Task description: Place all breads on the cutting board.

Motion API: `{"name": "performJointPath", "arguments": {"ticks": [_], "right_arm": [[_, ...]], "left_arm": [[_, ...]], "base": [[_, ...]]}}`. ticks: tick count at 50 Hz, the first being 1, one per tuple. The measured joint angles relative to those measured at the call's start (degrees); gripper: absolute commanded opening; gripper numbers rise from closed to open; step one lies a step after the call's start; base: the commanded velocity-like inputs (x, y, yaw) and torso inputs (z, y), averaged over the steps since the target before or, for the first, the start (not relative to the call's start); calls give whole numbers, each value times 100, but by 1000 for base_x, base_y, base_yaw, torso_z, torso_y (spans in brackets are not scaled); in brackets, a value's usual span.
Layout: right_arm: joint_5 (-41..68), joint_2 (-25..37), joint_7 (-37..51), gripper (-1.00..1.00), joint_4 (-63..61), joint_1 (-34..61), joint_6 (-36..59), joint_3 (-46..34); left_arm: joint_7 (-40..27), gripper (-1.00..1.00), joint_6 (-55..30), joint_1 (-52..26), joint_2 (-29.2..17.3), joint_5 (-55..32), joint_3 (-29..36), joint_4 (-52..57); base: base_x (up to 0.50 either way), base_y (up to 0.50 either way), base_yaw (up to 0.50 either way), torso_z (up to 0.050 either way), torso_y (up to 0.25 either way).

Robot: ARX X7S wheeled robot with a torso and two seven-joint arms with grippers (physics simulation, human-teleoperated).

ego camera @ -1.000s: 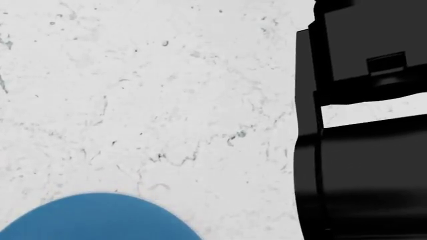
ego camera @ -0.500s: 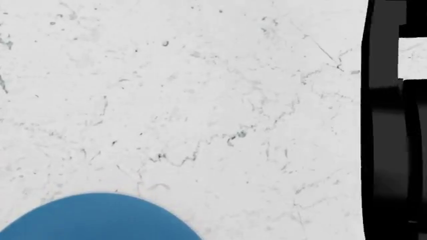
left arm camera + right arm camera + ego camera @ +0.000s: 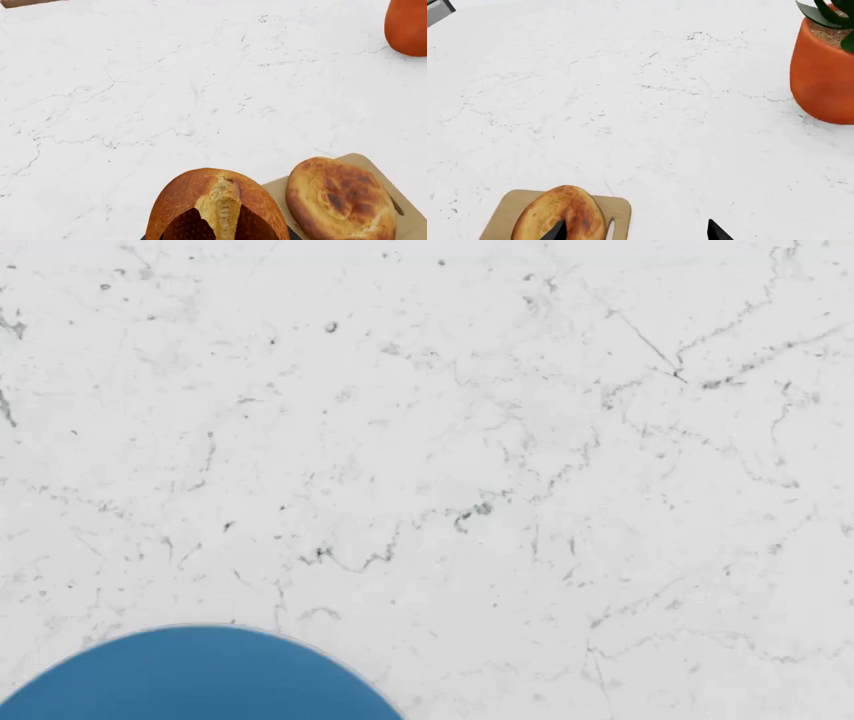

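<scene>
In the left wrist view the smooth orange-brown oval loaf (image 3: 217, 205) fills the space at my left gripper (image 3: 217, 237). The fingers are hidden behind it, so the gripper looks shut on the loaf, just beside the cutting board (image 3: 365, 162). The round golden-brown bread (image 3: 340, 197) lies on that board. In the right wrist view the same round bread (image 3: 560, 215) lies on the light-wood cutting board (image 3: 617, 207). My right gripper (image 3: 635, 231) is open and empty above the board's slot end. Neither gripper shows in the head view.
An orange plant pot (image 3: 824, 75) stands on the white marble counter beyond the board; it also shows in the left wrist view (image 3: 408, 25). A blue round thing (image 3: 200, 680) lies at the head view's near left edge.
In the head view the black arm at the right has slid out of view to the right. The blue round thing has not moved.
</scene>
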Motion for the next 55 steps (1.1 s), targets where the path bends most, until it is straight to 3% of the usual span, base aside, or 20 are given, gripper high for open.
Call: {"name": "performJointPath", "arguments": {"ticks": [21,55], "right_arm": [[2925,1023,2003,100,-855,-17,550,-601],[4230,1516,2790,100,-1079,-103,423,-1041]], "left_arm": [[83,-100,1094,22,910,305,-89,-1628],[243,-100,1806,383,1547,472,86,-2416]], "base": [[392,11,-60,0,-19],[408,10,-62,0,-18]]}}
